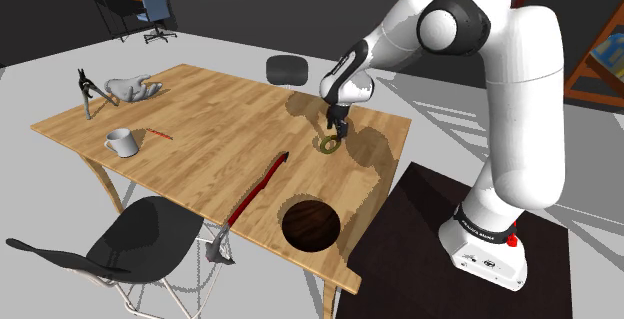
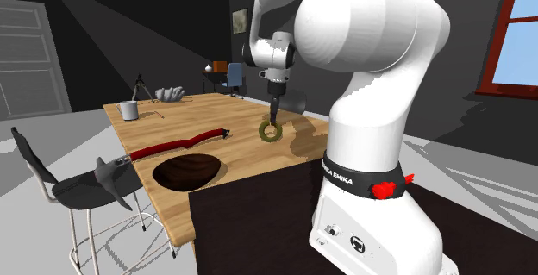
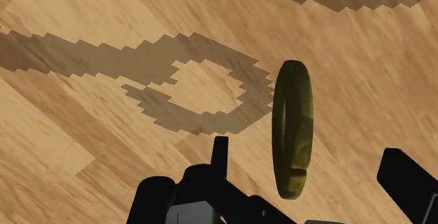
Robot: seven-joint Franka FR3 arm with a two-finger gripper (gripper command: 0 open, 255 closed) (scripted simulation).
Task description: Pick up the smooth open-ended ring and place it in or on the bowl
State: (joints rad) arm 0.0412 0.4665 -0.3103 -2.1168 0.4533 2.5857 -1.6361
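On the wooden table (image 1: 205, 117), at the end nearest the stand: one olive-green ring (image 2: 271, 131), smooth, upright on its edge, directly beneath the black gripper (image 1: 336, 132). Gripper condition: the fingers (image 3: 410, 180) stand spread apart in the wrist view. The ring is seen edge-on between them with bare wood showing on either side and neither finger touching it, so it is not gripped. Whether the ring's lower edge rests on the wood or hangs just above it cannot be told; its ring-shaped shadow lies on the boards beside it. One dark brown bowl (image 1: 310, 224), close to the table's near edge, well apart from the ring. One long red-handled tool (image 1: 257, 192) with a grey head, lying just beside the bowl, its handle end pointing toward the ring. One white mug (image 1: 121, 142) and one grey crumpled item (image 1: 135, 89), both at the far end of the table. One black chair (image 1: 140, 239), drawn up at the table's side. Lettering — white capitals on the black band (image 2: 353, 172) at the arm's foot, with "EMIKA" legible in the second exterior view.
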